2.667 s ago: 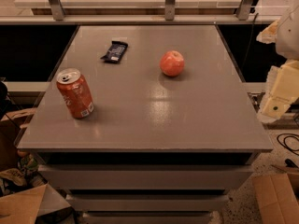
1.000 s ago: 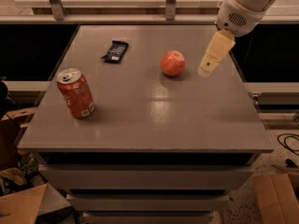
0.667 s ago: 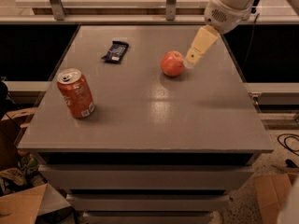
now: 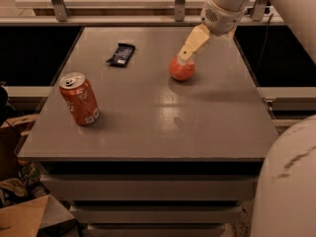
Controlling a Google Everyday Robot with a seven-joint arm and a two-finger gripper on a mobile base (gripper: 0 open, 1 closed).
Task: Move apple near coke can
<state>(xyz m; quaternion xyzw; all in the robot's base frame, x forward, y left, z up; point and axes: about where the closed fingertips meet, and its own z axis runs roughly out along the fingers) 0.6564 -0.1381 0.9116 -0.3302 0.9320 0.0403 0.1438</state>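
The camera view looks down on a grey rectangular surface (image 4: pixel 163 127), with drawer-like fronts below its near edge. The apple (image 4: pixel 181 70), round and red-orange, sits on the far half of the surface, a little to the right of the middle as seen here. The cream-coloured gripper (image 4: pixel 185 58) slants down to it from the upper right, at the end of a pale arm (image 4: pixel 224 8) that enters from the top right corner. Its tip lies at the top of the apple and seems to touch the fruit, though from this angle contact may only be very close. The gripper is apart, though only one narrow cream shape shows above the apple. The coke can (image 4: pixel 79 98) stands upright near the left edge on the near half, red with white print low on its side, and its silver top and pull tab face the camera. It is well apart from the apple, with bare surface between them. A flat dark snack wrapper (image 4: pixel 121 54) lies on the far half, left of the apple and beyond the can, touching neither. A rounded white part of the robot's body (image 4: pixel 289 181) fills the lower right corner. A brown cardboard box (image 4: pixel 24 220) sits on the floor at the lower left.
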